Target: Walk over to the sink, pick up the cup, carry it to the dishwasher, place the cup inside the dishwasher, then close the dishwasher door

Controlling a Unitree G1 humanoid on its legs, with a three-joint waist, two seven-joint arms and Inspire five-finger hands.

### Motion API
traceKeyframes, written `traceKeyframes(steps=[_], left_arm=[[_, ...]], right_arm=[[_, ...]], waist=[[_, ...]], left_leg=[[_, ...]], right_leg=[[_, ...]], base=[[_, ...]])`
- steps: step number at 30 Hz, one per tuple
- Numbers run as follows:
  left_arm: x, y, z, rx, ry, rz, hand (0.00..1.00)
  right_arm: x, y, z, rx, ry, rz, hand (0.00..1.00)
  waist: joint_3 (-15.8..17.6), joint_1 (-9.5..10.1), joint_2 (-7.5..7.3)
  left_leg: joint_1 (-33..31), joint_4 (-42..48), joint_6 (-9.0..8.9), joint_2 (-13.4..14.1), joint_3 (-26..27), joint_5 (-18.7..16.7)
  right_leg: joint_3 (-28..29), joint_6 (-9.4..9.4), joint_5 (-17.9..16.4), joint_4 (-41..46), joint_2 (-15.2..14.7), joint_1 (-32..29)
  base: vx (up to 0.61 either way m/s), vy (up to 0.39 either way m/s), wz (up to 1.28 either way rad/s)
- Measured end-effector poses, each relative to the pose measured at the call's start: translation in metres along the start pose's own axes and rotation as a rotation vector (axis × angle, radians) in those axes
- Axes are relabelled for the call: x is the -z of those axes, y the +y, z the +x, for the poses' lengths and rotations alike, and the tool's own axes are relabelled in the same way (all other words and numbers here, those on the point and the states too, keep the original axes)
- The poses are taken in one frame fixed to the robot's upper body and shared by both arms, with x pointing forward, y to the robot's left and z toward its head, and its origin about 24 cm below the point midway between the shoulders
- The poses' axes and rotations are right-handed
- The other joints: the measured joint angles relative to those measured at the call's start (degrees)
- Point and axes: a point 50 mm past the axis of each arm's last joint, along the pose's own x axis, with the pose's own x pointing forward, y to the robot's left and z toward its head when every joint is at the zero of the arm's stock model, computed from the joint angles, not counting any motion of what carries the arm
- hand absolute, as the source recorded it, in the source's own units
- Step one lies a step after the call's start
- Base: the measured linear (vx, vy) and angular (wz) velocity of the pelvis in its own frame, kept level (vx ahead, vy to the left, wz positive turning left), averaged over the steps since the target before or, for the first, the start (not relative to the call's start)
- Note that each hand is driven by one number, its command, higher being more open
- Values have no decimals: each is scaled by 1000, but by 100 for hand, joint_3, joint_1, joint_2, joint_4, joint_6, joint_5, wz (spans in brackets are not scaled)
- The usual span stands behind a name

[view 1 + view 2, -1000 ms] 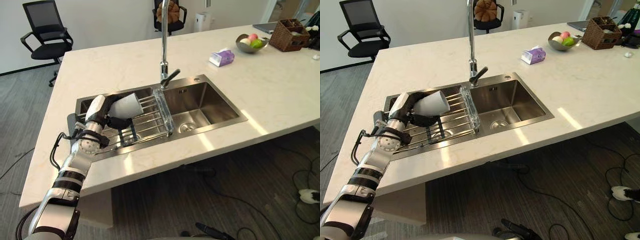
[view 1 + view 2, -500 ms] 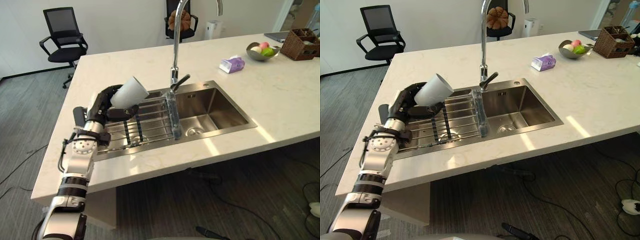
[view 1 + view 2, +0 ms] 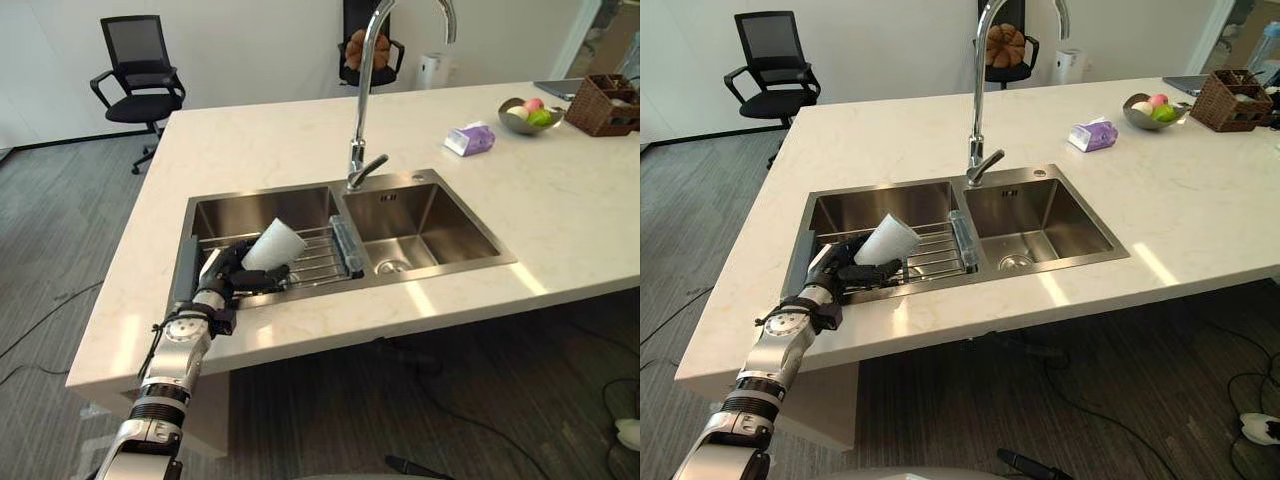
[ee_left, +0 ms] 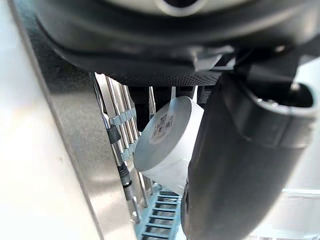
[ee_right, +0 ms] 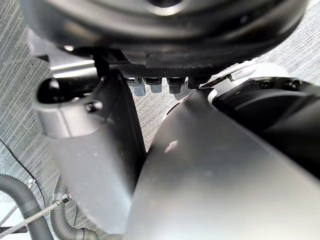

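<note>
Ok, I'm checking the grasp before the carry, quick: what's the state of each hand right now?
Left hand: fingers curled round the white cup.
Right hand: empty; whether open or closed cannot be told.

White cup [image 3: 274, 246], tilted, mouth up and away, gripped by left hand [image 3: 228, 281] over the rack [image 3: 322, 262] in the sink [image 3: 260, 205].

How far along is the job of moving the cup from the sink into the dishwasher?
Done: the robot is at the sink and its left hand is curled round the white cup. In hand: holding it tilted over the rack. Left: carrying it to the dishwasher, loading it, closing the door.
</note>
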Motion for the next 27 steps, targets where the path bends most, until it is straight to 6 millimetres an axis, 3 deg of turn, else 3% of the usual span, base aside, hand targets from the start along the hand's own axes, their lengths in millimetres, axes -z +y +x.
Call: traceKeyframes(steps=[7,12,16,27], left_arm=[[0,-3,-9,-98,-99,-195,0],[-5,-3,-19,-155,-189,-244,0],[-21,-7,-28,-200,-320,-269,0],[-93,-26,-72,-292,-807,-65,0]], right_arm=[[2,1,1,6,1,6,100],[5,1,1,10,3,10,100],[6,0,1,15,4,15,100],[17,-5,-1,30,13,68,100]], waist=[[7,62,-70],[3,140,-111],[19,223,-146],[10,419,-157]], left_leg=[[4,-82,35,-43,-11,26],[2,-109,53,-70,-31,38],[-4,-109,77,-88,-39,56],[-90,-141,89,-107,-244,117]], right_leg=[[-17,12,11,2,-37,-23],[-38,21,12,3,-59,-29],[-42,30,16,4,-79,-28],[-193,30,14,3,-114,-6]], base=[[-5,-2,0],[-5,-3,2],[-42,-14,1],[-45,-23,10]])
